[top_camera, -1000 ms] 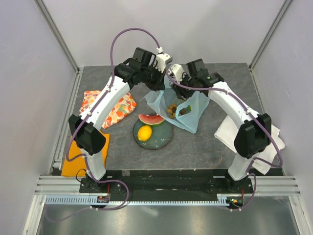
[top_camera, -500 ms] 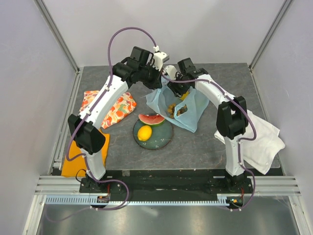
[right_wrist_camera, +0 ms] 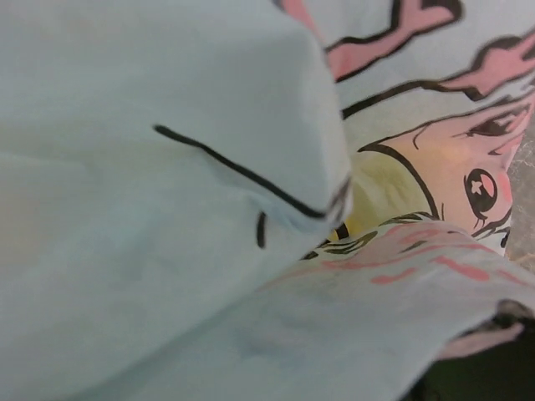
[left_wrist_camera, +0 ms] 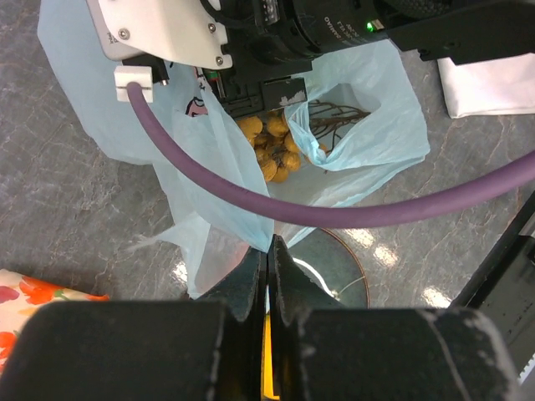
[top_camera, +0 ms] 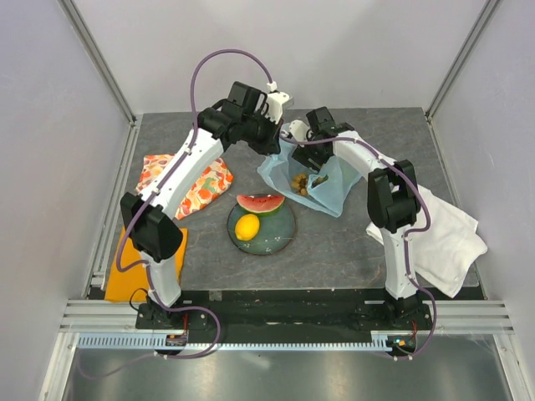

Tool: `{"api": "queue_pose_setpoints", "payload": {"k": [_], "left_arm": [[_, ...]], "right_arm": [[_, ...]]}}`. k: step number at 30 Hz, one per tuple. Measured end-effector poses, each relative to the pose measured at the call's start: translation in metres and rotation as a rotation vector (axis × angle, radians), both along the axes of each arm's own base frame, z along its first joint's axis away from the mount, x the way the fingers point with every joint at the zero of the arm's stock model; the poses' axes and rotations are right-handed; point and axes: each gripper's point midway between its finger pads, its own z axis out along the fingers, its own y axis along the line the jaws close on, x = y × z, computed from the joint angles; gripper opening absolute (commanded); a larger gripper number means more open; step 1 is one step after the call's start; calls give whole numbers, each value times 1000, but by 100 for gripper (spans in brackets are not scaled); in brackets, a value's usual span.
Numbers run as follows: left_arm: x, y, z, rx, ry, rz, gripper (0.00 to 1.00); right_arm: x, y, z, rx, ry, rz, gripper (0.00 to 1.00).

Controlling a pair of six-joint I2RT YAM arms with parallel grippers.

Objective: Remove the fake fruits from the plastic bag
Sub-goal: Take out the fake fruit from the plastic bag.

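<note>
Though shut, L jaws on bag [left_wrist_camera: 368,150].

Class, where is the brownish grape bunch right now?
Overhead, the grape bunch lies inside the open plastic bag, just right of centre, beyond the dark plate.

Plastic bag [top_camera: 330,199]: thin, translucent light-blue film, crinkled, faintly glossy, with printed figures. Grape bunch [left_wrist_camera: 272,150] inside it: knobbly, dull yellow-brown plastic. Plate [top_camera: 280,234], at 7 o'clock of the bag: dark, glossy, mirroring light. Lemon [top_camera: 247,226]: smooth yellow plastic. Bench [top_camera: 334,251]: matt grey, stone-mottled. Floral cloth [top_camera: 196,184] and white cloth [top_camera: 443,242]: soft, matt fabric.
</note>
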Motion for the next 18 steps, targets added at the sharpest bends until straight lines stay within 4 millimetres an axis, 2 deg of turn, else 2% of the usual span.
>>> {"api": "queue_pose_setpoints", "payload": {"k": [10, 13, 14, 17, 18], "left_arm": [[4, -4, -18, 16, 35, -5, 1], [4, -5, -20, 17, 41, -7, 2], [4, -5, -20, 15, 42, -8, 2], [4, -5, -20, 13, 42, -11, 2], [3, -6, -20, 11, 43, -12, 2]], "right_arm": [[12, -31, -8, -181, -72, -46, 88], [22, -42, -11, -251, -117, -88, 73], [25, -47, -13, -283, -129, -100, 60], [35, -60, -17, -391, -173, -119, 36], [38, -63, -16, -417, -189, -123, 32]]}}
